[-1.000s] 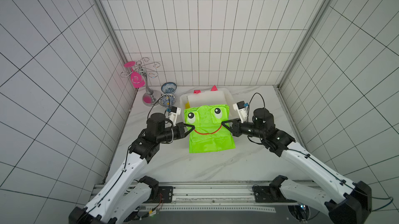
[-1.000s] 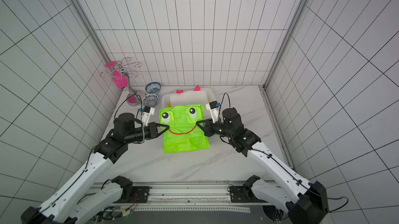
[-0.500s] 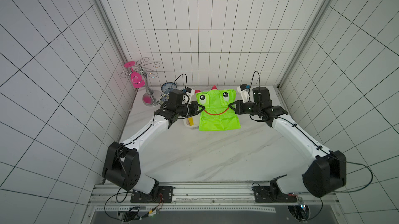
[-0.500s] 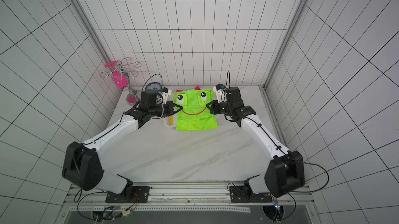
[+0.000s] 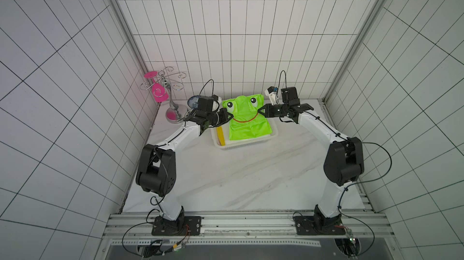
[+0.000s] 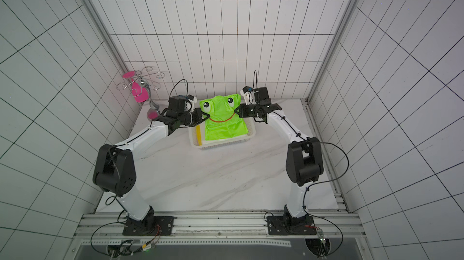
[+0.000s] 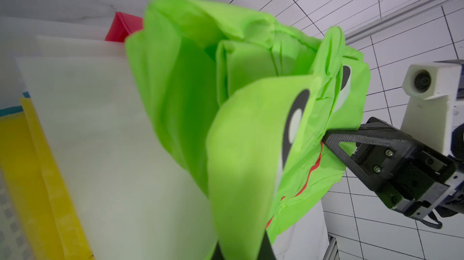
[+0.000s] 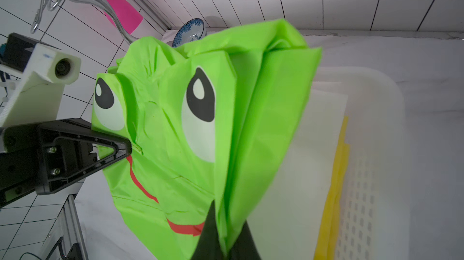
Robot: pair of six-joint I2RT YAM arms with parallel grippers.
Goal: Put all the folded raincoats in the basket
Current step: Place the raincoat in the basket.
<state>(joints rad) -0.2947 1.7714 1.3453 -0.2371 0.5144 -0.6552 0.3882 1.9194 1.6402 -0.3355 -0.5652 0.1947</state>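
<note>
Top views: the green frog-face raincoat (image 5: pixel 247 118) is held in the air, stretched between the left gripper (image 5: pixel 231 116) and the right gripper (image 5: pixel 261 110). It hangs over the white basket (image 5: pixel 247 145) at the far end of the table (image 5: pixel 238 178). Whether its lower edge touches the basket's contents cannot be told.

Left wrist: the left jaws are seen clamped tight on a fold of the raincoat. A white sheet (image 7: pixel 100 146) and a yellow sheet (image 7: pixel 30 171) are seen in the basket below.

Right wrist: the right jaws are seen pinched tight on the opposite fold.
</note>
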